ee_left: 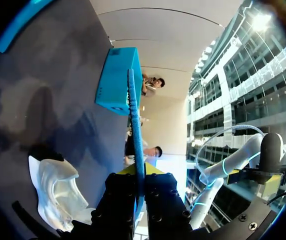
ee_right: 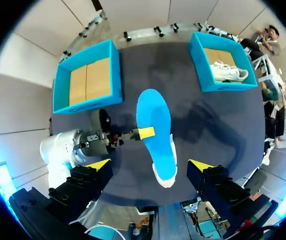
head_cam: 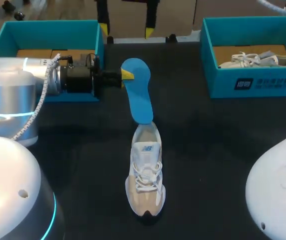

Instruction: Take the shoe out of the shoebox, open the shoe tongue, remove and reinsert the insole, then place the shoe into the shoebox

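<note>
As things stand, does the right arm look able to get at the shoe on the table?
Probably yes: the right gripper hangs open above, and the shoe lies bare at toe and laces; only the insole in the left gripper blocks its heel.

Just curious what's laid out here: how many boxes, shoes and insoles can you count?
Teal shoeboxes: 2, left and right
Shoes: 2, one on the table, one in the right shoebox
Blue insole: 1
Total: 5

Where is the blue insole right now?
Head view, centre: the left gripper holds the blue insole, its lower end at the heel of the white shoe.
</note>
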